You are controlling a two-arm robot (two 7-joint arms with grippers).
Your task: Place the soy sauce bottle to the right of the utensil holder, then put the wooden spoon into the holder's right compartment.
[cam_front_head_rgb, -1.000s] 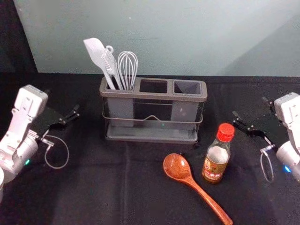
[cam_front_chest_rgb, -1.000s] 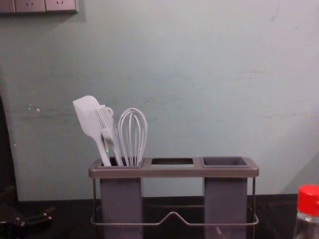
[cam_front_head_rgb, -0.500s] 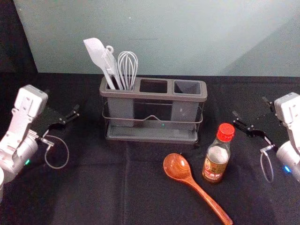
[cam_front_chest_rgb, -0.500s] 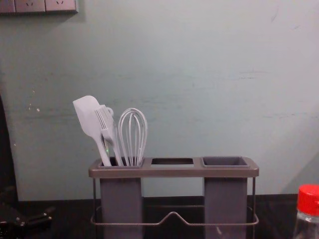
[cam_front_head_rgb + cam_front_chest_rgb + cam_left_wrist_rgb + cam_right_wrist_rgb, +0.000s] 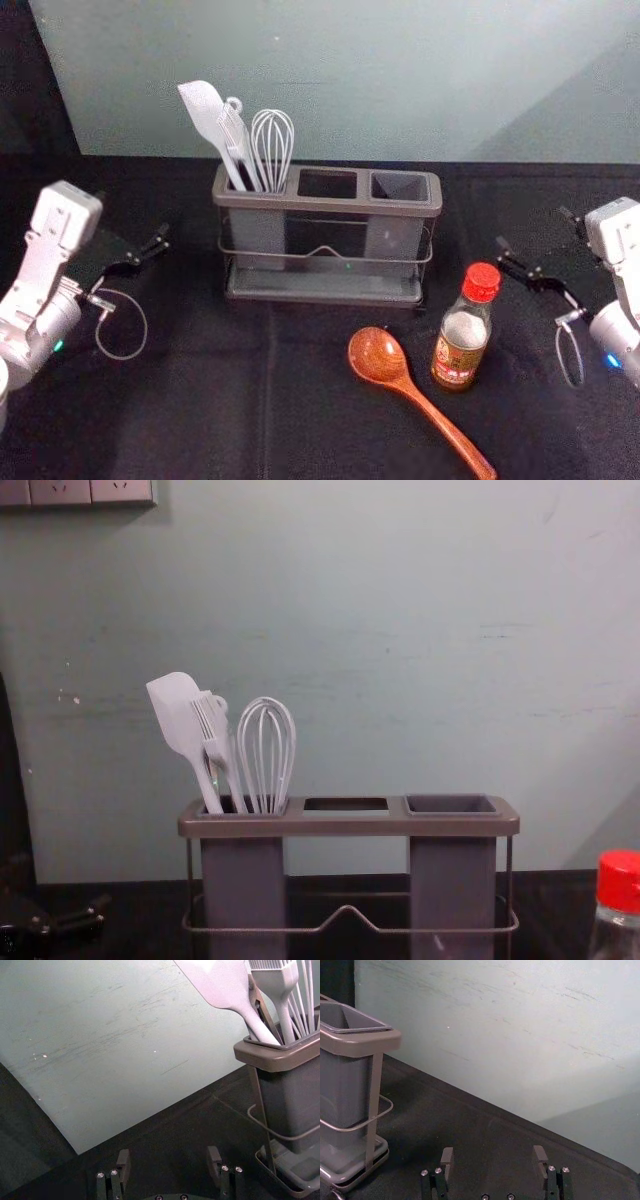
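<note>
Left claw (image 5: pixel 133 216), right claw (image 5: pixel 533 228) gaping, flanking holder (image 5: pixel 325 203); creased black cloth (image 5: pixel 200 400); pale wall (image 5: pixel 380 80) behind

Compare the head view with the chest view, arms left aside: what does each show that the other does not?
Head view, not chest view: the whole wooden spoon, lying on the black cloth; the label on the soy sauce bottle; and the base tray of the utensil holder.

Chest view, not head view: the wall sockets at the upper left.

Both: the utensil holder with spatula, brush and whisk in its left compartment, its right compartment unfilled, and the bottle's red cap.
</note>
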